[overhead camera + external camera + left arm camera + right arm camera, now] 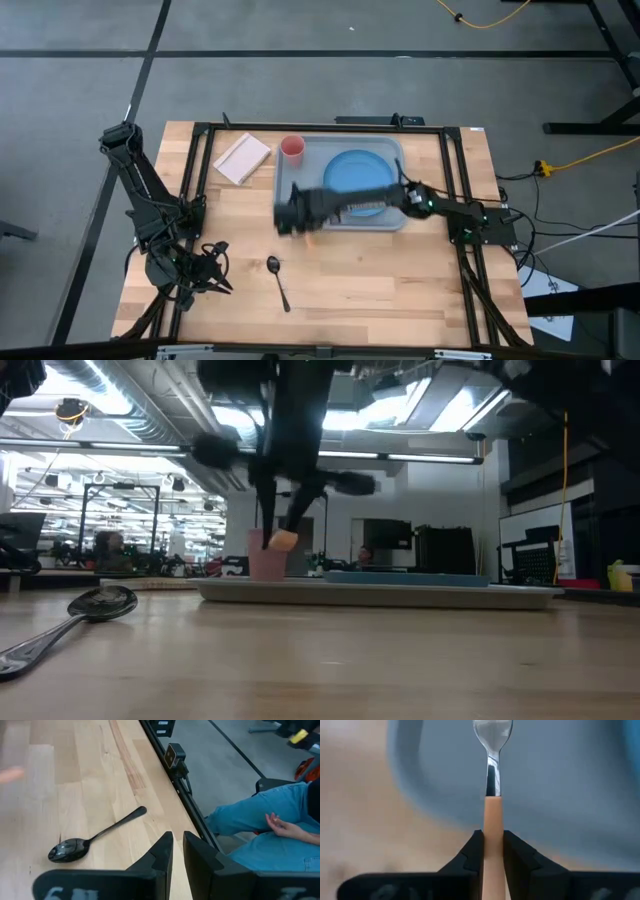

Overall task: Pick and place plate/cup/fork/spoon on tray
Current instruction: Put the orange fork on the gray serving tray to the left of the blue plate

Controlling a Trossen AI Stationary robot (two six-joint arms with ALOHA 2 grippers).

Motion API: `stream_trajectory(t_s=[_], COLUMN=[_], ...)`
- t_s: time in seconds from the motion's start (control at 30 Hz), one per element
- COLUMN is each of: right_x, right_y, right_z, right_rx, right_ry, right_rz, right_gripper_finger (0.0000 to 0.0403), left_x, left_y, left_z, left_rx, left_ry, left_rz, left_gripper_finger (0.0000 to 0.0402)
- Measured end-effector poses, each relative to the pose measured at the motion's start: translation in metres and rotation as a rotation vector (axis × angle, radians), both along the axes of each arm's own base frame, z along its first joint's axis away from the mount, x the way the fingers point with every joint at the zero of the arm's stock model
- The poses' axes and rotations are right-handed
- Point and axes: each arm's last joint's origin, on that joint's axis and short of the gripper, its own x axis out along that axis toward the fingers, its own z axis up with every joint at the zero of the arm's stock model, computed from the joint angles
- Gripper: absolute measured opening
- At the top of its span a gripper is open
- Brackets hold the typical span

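Observation:
My right gripper (292,214) reaches from the table's right over the tray's near left corner and is shut on the fork (492,775). The pale grey-blue tray (390,222) holds the blue plate (355,172). The pink-red cup (292,150) stands at the tray's far left corner. The dark spoon (277,281) lies flat on the table near the front and also shows in the left wrist view (90,839). My left gripper (216,270) waits shut at the table's near left, left of the spoon. My right gripper pinches the fork's orange-tan handle (492,822) between its two fingers. The fork lies crosswise to the fingers, its silver head (493,735) sticking out ahead of them. The handle's free end (283,540) shows below the gripper in the low view, clear of the table.
A beige rectangular pad (243,158) lies left of the tray at the back. A seated person (270,820) in jeans is beyond the table's near edge. A black frame rail (180,785) runs along that edge.

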Motion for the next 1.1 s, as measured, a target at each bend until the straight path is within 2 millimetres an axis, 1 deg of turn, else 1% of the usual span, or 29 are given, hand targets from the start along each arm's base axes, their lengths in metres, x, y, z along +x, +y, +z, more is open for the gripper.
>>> stream_trajectory(t_s=[0.07, 0.17, 0.23, 0.37, 0.5, 0.67, 0.73, 0.9, 1.0, 1.1], right_x=[0.002, 0.002, 0.002, 0.0, -0.002, -0.004, -0.005, -0.006, -0.006, -0.005], right_y=[-0.021, -0.043, -0.054, -0.07, -0.079, -0.083, -0.084, -0.085, -0.086, -0.086], right_z=[0.0, 0.002, 0.002, -0.003, -0.008, -0.016, -0.02, -0.022, -0.022, -0.022], right_rx=[-0.004, -0.004, 0.011, -0.006, -0.008, -0.009, -0.01, -0.049, -0.067, -0.068], right_ry=[-0.002, -0.003, -0.008, 0.007, 0.02, 0.046, 0.056, 0.064, 0.062, 0.059], right_rz=[-0.025, -0.068, -0.111, -0.149, -0.165, -0.171, -0.171, -0.176, -0.18, -0.179], right_gripper_finger=[0.005, 0.005, 0.005, 0.005, 0.005, 0.005, 0.0067, 0.0133, 0.0152, 0.0158], left_x=[0.0, 0.0, 0.0, 0.0, 0.0, 0.0, 0.0, 0.0, 0.0, 0.0], left_y=[0.0, 0.0, 0.0, 0.0, 0.0, 0.0, 0.0, 0.0, 0.0, 0.0], left_z=[0.0, 0.0, 0.0, 0.0, 0.0, 0.0, 0.0, 0.0, 0.0, 0.0], left_rx=[0.0, 0.0, 0.0, 0.0, 0.0, 0.0, 0.0, 0.0, 0.0, 0.0], left_ry=[0.0, 0.0, 0.0, 0.0, 0.0, 0.0, 0.0, 0.0, 0.0, 0.0], left_rz=[0.0, 0.0, 0.0, 0.0, 0.0, 0.0, 0.0, 0.0, 0.0, 0.0], left_gripper_finger=[0.0037, 0.0037, 0.0037, 0.0037, 0.0037, 0.0037, 0.0037, 0.0037, 0.0037, 0.0037])
